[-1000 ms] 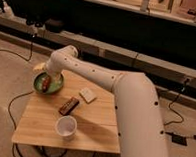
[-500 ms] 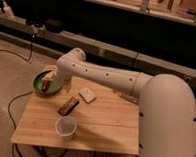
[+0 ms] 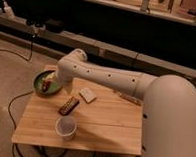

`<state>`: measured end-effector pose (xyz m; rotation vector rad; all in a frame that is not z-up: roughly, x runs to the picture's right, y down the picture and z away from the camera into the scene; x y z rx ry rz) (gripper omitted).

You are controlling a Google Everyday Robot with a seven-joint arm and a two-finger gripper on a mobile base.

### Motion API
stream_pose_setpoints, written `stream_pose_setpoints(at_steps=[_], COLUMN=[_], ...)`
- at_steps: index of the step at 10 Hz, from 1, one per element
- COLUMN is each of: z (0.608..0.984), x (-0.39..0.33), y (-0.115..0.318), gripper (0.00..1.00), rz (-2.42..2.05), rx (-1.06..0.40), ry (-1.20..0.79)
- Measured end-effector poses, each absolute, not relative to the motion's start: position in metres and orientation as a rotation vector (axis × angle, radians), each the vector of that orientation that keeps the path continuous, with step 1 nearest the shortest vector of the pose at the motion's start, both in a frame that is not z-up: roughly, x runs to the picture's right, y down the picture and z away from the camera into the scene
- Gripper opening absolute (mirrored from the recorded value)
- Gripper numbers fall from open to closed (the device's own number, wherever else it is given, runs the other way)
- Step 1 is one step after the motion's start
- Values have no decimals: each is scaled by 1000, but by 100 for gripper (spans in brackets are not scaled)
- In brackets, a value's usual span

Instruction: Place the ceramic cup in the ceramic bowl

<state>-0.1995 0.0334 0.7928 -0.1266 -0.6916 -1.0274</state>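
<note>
Camera view: the gripper point(image 3: 47, 84) hangs over the ceramic bowl point(image 3: 36, 81), jaws spread wide, holding nothing; ceramic cup point(image 3: 66, 127) stands apart.

A square tabletop of pale wooden slats point(image 3: 108, 125) stands on a dull grey-brown floor point(image 3: 9, 70). A thin black cable point(image 3: 12, 102) curves over the floor at the table's left side and runs under it; another thin dark cable point(image 3: 31, 45) hangs from the ledge behind and trails off to the left. That long low grey ledge point(image 3: 111, 47) crosses the room on a slant, from the upper left down to the right. A small dark box point(image 3: 54, 24) sits at its far left end. Behind the ledge is a dark, shadowed wall panel point(image 3: 120, 23), and above it a light wooden shelf point(image 3: 121, 1) with blurred items. The light is dim and warm
</note>
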Motion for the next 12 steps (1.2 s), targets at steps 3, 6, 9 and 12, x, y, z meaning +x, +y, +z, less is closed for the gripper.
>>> stream_pose_setpoints(at_steps=[3,6,9,12], z=[779,774,774,766], x=[-190,-189,-183,-164], y=[43,45,60,87], gripper=[80,80,80,80], rz=[-1009,-1007,-1035,-1047], rx=[-112,-107,-105,-48], ry=[-825,-859,-913,-1006])
